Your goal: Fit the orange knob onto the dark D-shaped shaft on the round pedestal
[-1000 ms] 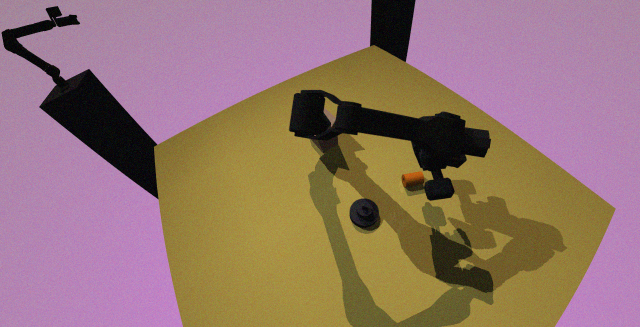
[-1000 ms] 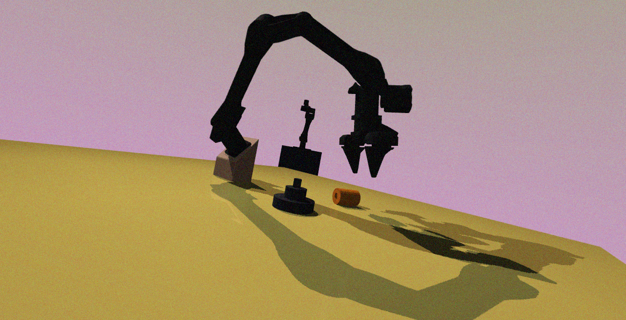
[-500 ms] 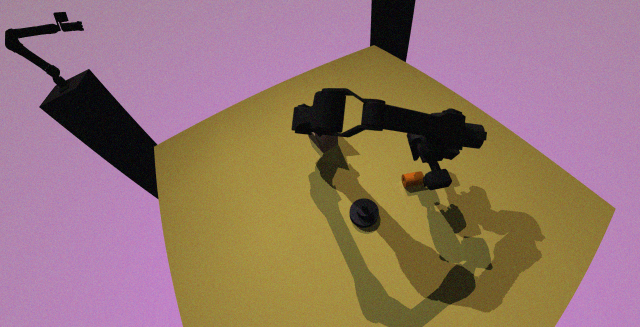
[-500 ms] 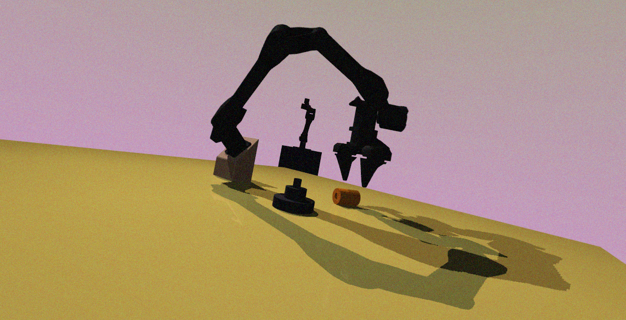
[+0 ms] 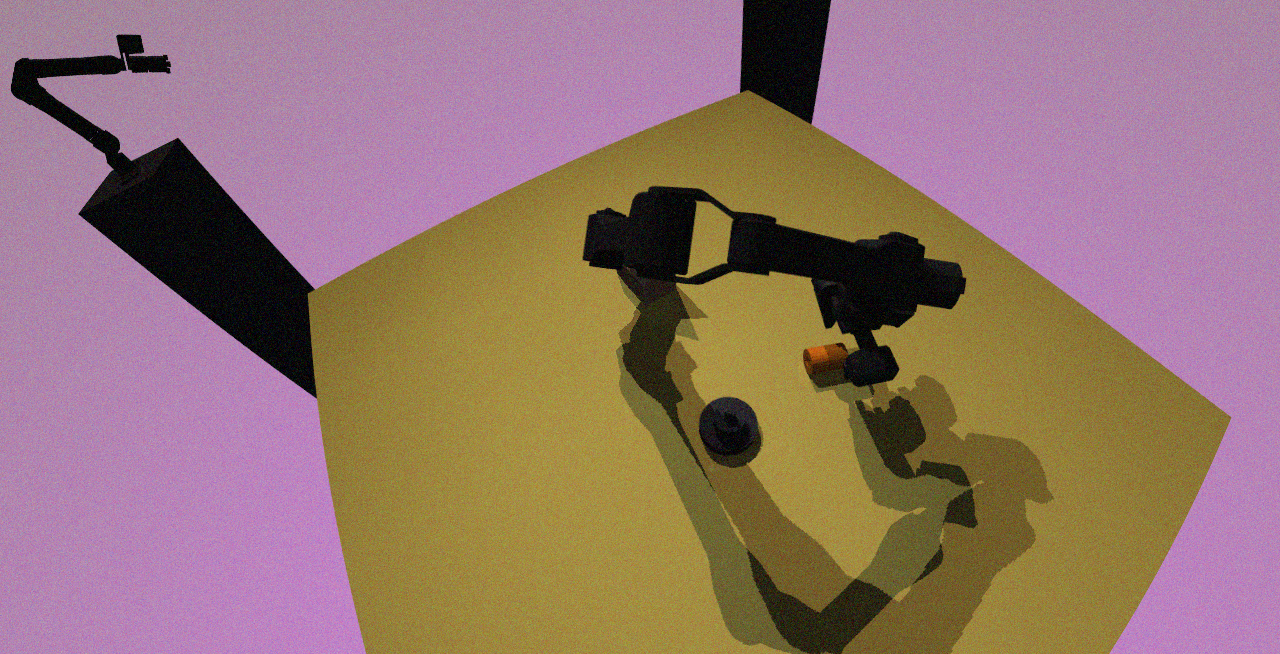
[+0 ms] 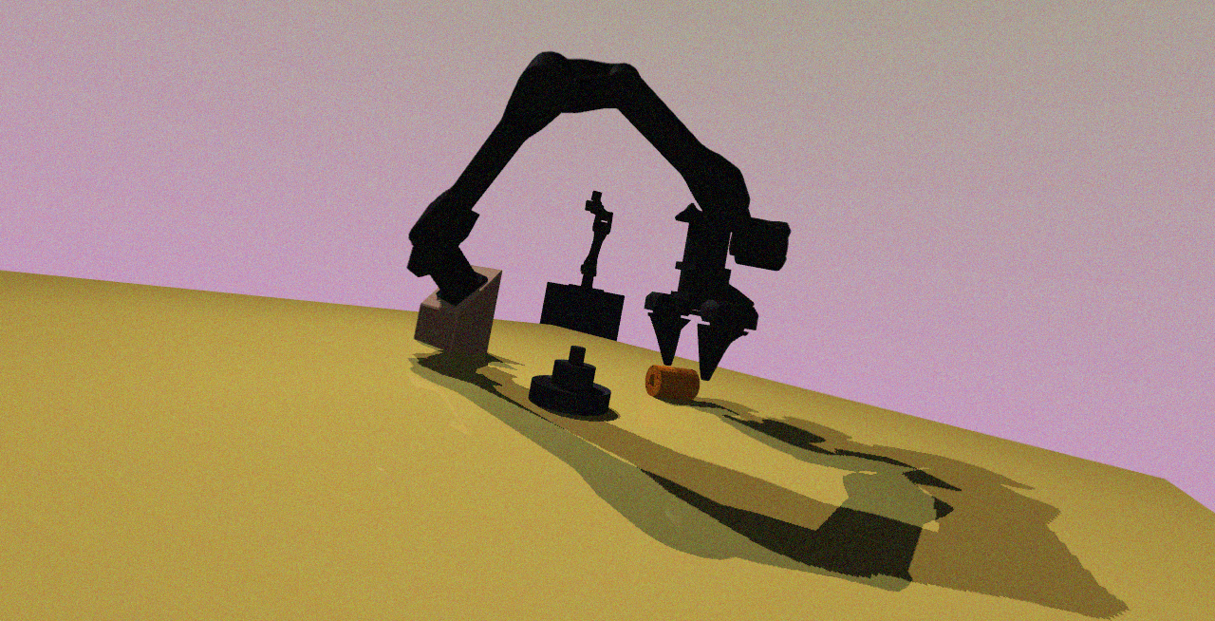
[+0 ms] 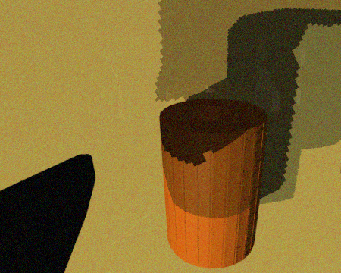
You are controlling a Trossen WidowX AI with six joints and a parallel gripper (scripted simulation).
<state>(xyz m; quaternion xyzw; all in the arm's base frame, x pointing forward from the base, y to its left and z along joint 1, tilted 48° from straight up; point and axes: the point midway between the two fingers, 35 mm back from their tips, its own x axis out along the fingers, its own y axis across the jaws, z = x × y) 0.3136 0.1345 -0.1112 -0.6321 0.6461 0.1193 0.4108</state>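
The orange knob [image 5: 824, 360] [image 6: 672, 383] [image 7: 213, 182] lies on its side on the table, right of the pedestal in the exterior view, with a hole in its left end face. The hole's flat side cannot be made out. The dark round pedestal [image 5: 714, 442] [image 6: 567, 401] stands upright, with its bare shaft [image 6: 576, 354] on top. My gripper [image 6: 686, 371] [image 7: 219, 164] is open and empty, pointing down just above the knob. In the wrist view the knob shows between the two spread fingers, with free space on both sides. The shaft's flat side cannot be seen.
The yellow table [image 5: 492, 381] [image 6: 254, 447] bears long shadows of the arm. The arm's base block [image 6: 471, 324] stands behind and left of the pedestal in the exterior view. Dark pillars [image 5: 205, 247] [image 5: 787, 23] [image 6: 582, 311] bearing other arms stand beyond the table.
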